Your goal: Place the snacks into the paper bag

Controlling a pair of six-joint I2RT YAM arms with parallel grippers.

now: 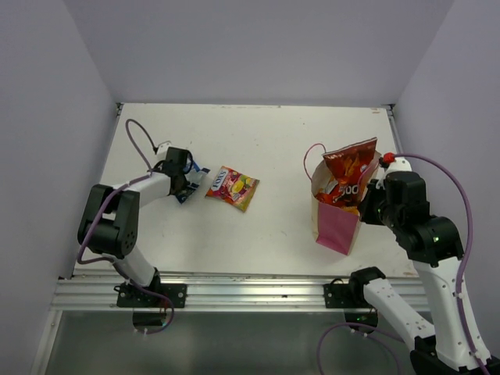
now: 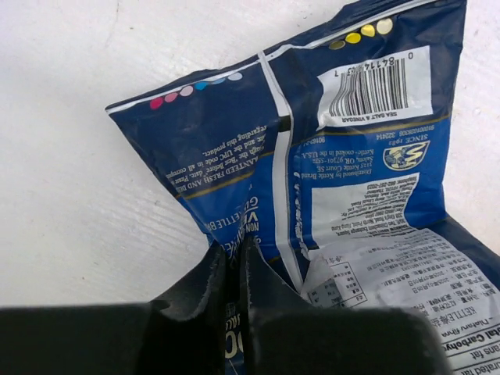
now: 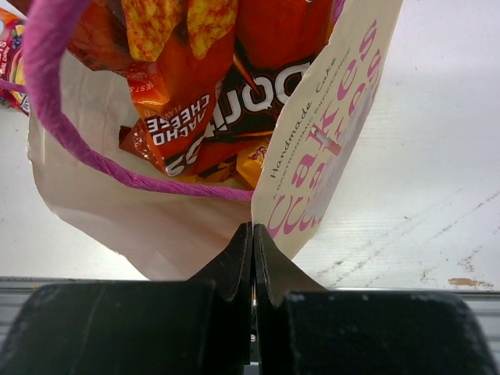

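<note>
The right gripper [image 3: 252, 234] is shut tight on the top edge of the paper bag [image 1: 337, 226] and holds it up. Red and orange Doritos packets [image 1: 350, 166] stick out of the bag's open top. Far to the left of the bag, the left gripper [image 2: 234, 254] is pinched shut on one edge of the blue Kettle chip packet [image 2: 351, 156], which seems to rest on the white table [image 1: 273, 133]. The pink and yellow candy packet [image 1: 232, 187] lies flat between the blue packet and the bag, just beside the blue one.

The blue packet looks light and puffy. Its foil is crinkly and slippery, and chips break, so I think a pinch on the flat sealed edge is best, not a squeeze in the middle. The candy packet looks thin and floppy, so an edge seems the place to grab it. The bag is thin paper, looks full, and could tip.
</note>
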